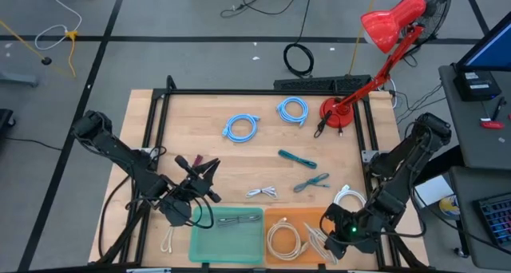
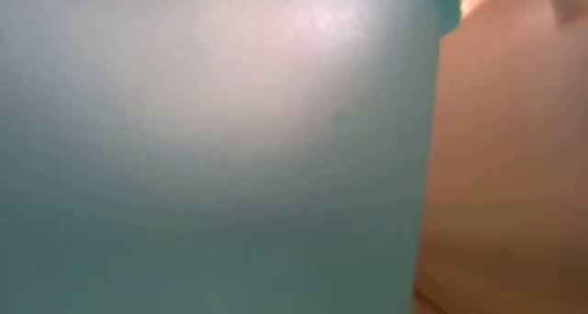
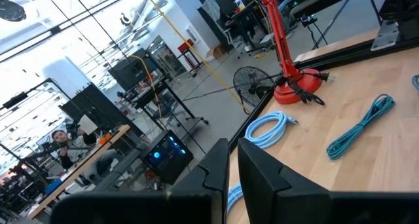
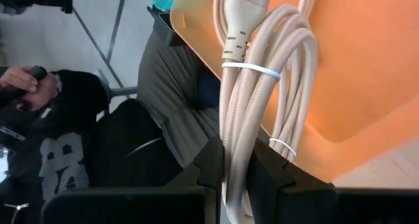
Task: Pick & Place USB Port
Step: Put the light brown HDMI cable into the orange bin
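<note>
The wooden surface (image 1: 239, 161) carries scattered cables. The left claw (image 1: 194, 187) hovers closed and empty beside the green tray (image 1: 227, 235). The right claw (image 1: 334, 235) pinches a beige USB cable (image 4: 262, 86) over the orange tray (image 1: 297, 219); loose coils could snag the rim and spill out.

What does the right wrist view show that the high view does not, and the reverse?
Only the right wrist view shows the right gripper shut on the beige cable, its white ties, and a person in dark clothes beyond the table.

Only the high view shows the left gripper, the red lamp and the blue coiled cables.

Both show the orange tray and that beige cable.
</note>
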Robot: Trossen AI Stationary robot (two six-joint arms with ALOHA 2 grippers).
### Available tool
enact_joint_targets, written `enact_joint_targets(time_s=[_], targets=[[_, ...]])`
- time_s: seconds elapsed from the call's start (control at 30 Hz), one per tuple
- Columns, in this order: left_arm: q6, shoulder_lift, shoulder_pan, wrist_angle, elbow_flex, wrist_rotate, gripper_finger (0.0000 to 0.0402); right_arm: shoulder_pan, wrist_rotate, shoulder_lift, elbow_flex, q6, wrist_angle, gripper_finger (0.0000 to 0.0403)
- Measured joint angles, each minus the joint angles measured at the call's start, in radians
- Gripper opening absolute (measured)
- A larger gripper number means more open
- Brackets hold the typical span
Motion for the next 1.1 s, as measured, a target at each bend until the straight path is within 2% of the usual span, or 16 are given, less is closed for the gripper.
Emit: enact_joint_targets(time_s=[0.33, 0.5, 0.67, 0.73, 0.97, 1.1], targets=[[-0.001, 0.0, 0.0, 0.0, 0.0, 0.0, 0.0035, -0.071, -0.126, -0.003, -0.234, 0.008, 0.331, 0.003], [0.0, 0.0, 0.0, 0.0, 0.0, 0.0, 0.0035, -0.108, -0.174, -0.008, -0.269, 0.004, 0.339, 0.003], [0.0, 0.0, 0.0, 0.0, 0.0, 0.0, 0.0035, -0.13, -0.179, -0.029, -0.272, -0.021, 0.302, 0.003], [0.001, 0.0, 0.0, 0.0, 0.0, 0.0, 0.0035, -0.135, -0.179, -0.038, -0.272, -0.026, 0.284, 0.0042], [-0.001, 0.0, 0.0, 0.0, 0.0, 0.001, 0.0035, -0.147, -0.179, -0.052, -0.275, -0.045, 0.222, 0.0123], [-0.003, 0.0, 0.001, 0.0, 0.0, 0.002, 0.0035, -0.155, -0.178, -0.067, -0.275, -0.076, 0.223, 0.015]])
